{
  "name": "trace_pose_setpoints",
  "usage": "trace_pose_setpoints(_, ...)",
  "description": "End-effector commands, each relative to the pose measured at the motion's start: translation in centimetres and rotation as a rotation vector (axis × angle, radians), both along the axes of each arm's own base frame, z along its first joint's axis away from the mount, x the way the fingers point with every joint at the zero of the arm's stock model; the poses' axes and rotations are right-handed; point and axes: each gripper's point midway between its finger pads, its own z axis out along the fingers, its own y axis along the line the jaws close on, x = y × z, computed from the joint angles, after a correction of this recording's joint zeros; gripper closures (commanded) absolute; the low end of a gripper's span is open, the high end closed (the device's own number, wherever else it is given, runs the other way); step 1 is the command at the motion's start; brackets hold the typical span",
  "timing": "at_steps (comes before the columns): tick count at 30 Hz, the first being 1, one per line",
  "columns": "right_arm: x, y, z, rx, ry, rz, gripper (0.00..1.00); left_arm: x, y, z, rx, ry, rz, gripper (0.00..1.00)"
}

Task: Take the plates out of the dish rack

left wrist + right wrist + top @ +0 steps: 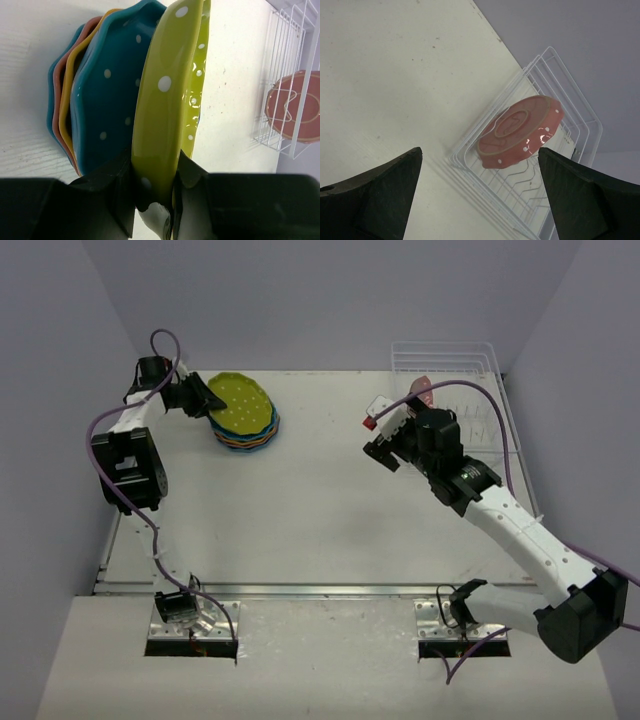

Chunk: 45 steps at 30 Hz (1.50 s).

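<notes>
Left gripper (155,185) is clenched on the rim of the yellow-green plate (165,100), which sits atop the stack (100,100) of blue, orange and pink plates at the table's (320,500) far left; whether it is fully seated I cannot tell. The step looks like stacking, so next comes letting go and backing off. Right gripper (477,160) is spread wide and empty, facing the one pink plate (520,132) tilted in the dish rack (445,358) at far right, where wires crowd the plate but the bare table between the arms gives room.
</notes>
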Motion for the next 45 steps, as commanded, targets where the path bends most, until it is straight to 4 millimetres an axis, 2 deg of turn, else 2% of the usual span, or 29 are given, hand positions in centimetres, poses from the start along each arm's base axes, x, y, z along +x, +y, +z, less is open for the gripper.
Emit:
trace_pose_setpoints(1, 0.2, 0.1, 2.6, 0.112, -0.002, -0.036, 0.01, 2.8, 0.8, 5.2, 0.065, -0.182, 0.001, 0.81)
trace_pose_setpoints(2, 0.2, 0.0, 2.5, 0.113, 0.006, -0.04, 0.01, 2.7, 1.1, 5.3, 0.081, -0.177, 0.013, 0.75)
trace_pose_setpoints(4, 0.4, -0.5, 3.1, 0.139, 0.011, -0.067, 0.01, 2.5, 2.1, 4.9, 0.145, -0.171, 0.046, 0.51)
trace_pose_setpoints(6, 0.7, -0.8, 3.5, 0.166, 0.023, -0.088, 0.01, 2.2, 2.8, 5.3, 0.19, -0.175, 0.072, 0.4)
trace_pose_setpoints(7, 0.8, -1.0, 3.6, 0.18, 0.03, -0.098, 0.01, 2.1, 3.0, 5.5, 0.209, -0.179, 0.076, 0.37)
trace_pose_setpoints(12, 1.6, -2.1, 4.3, 0.277, 0.095, -0.169, 0.01, 1.4, 4.4, 7.0, 0.322, -0.197, 0.107, 0.34)
trace_pose_setpoints(16, 2.7, -4.4, 4.3, 0.405, 0.184, -0.273, 0.01, 0.6, 7.5, 9.5, 0.524, -0.228, 0.217, 0.33)
trace_pose_setpoints(17, 3.2, -5.1, 3.9, 0.43, 0.213, -0.302, 0.01, 0.0, 8.1, 11.2, 0.585, -0.256, 0.253, 0.33)
trace_pose_setpoints(19, 3.8, -6.9, 3.8, 0.514, 0.265, -0.363, 0.01, -0.8, 9.7, 11.9, 0.733, -0.278, 0.316, 0.31)
trace_pose_setpoints(21, 4.8, -9.1, 2.9, 0.558, 0.31, -0.426, 0.01, -2.2, 10.4, 16.3, 0.877, -0.396, 0.375, 0.12)
trace_pose_setpoints(22, 5.2, -9.1, 2.3, 0.575, 0.336, -0.429, 0.01, -3.2, 10.1, 16.9, 0.895, -0.423, 0.373, 0.08)
trace_pose_setpoints(23, 5.6, -10.1, 2.0, 0.589, 0.343, -0.452, 0.01, -3.7, 9.8, 17.1, 0.911, -0.437, 0.356, 0.04)
trace_pose_setpoints(24, 5.8, -10.3, 1.7, 0.608, 0.36, -0.458, 0.01, -4.3, 9.6, 16.3, 0.918, -0.426, 0.342, 0.03)
trace_pose_setpoints(26, 6.5, -10.9, 0.8, 0.633, 0.397, -0.478, 0.01, -5.4, 9.0, 16.5, 0.919, -0.436, 0.33, 0.02)
trace_pose_setpoints(27, 7.1, -11.3, 0.3, 0.642, 0.415, -0.49, 0.01, -5.9, 8.6, 15.4, 0.912, -0.42, 0.308, 0.02)
trace_pose_setpoints(28, 7.4, -11.3, -0.1, 0.644, 0.428, -0.491, 0.01, -6.2, 8.3, 15.7, 0.906, -0.429, 0.303, 0.02)
trace_pose_setpoints(30, 8.4, -12.4, -0.1, 0.655, 0.426, -0.508, 0.01, -7.2, 7.0, 14.9, 0.891, -0.433, 0.268, 0.02)
trace_pose_setpoints(33, 10.1, -12.5, -2.0, 0.641, 0.468, -0.517, 0.01, -8.6, 4.6, 13.2, 0.876, -0.43, 0.202, 0.01)
trace_pose_setpoints(36, 11.6, -12.3, -2.3, 0.646, 0.478, -0.505, 0.05, -9.4, 2.1, 12.2, 0.866, -0.445, 0.138, 0.01)
trace_pose_setpoints(38, 12.8, -12.2, -3.8, 0.65, 0.51, -0.513, 0.08, -9.7, 0.9, 11.8, 0.859, -0.448, 0.107, 0.0)
trace_pose_setpoints(45, 15.1, -11.7, -7.1, 0.639, 0.551, -0.487, 0.21, -9.9, 0.2, 11.1, 0.828, -0.432, 0.097, 0.0)
